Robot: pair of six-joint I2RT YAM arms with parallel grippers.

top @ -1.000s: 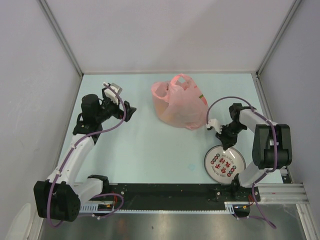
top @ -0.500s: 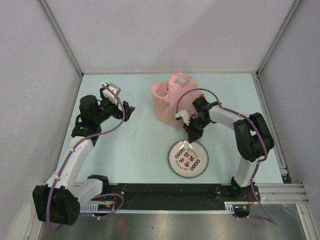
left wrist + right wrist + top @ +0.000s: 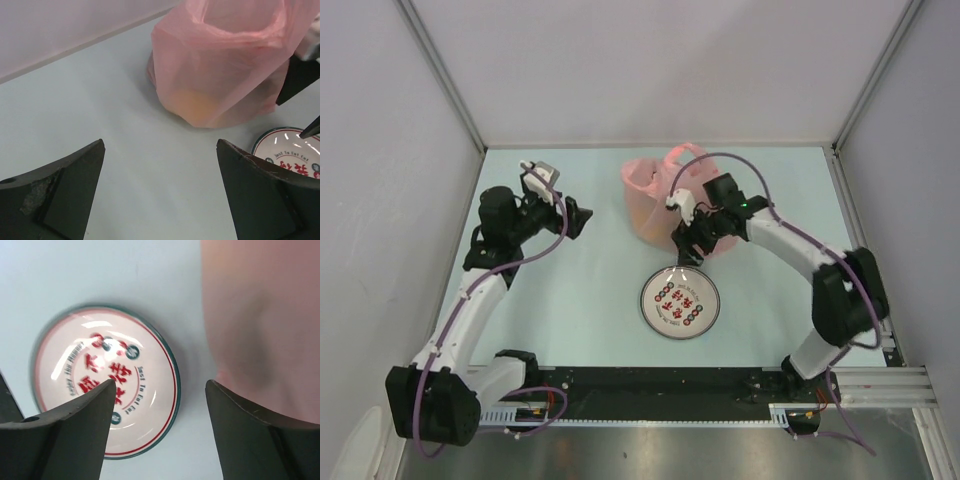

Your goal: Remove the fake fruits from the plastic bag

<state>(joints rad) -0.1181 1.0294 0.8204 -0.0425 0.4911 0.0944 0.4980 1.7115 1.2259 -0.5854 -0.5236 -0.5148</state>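
Top external shows one pink bag [image 3: 645, 205] at the far middle of the tabletop [image 3: 570, 300] and one plate [image 3: 680, 303] just in front of it. One yellow-orange fruit [image 3: 192, 106] shows dimly through the bag's wall; any others cannot be counted. Both pairs of jaws are spread and hold nothing, the right gripper [image 3: 687, 252] between bag and plate, the left gripper [image 3: 582, 218] left of the bag across bare tabletop.

Plastic bag [image 3: 220, 65]: thin pink film, translucent, crinkly, soft sheen. Plate [image 3: 172, 385]: glossy white glaze with highlights, red-black print, dark rim. Bench [image 3: 580, 300]: pale blue-green, smooth, matt. Left pincer [image 3: 160, 145] fingers [image 3: 60, 195]: black hard plastic, matt, one scuffed grey patch. Right pincer [image 3: 160, 385] fingers [image 3: 55, 435]: same matt black. Near-edge rail [image 3: 670, 445]: brushed metal, dull shine. Cable [image 3: 720, 156]: smooth purple sheath.
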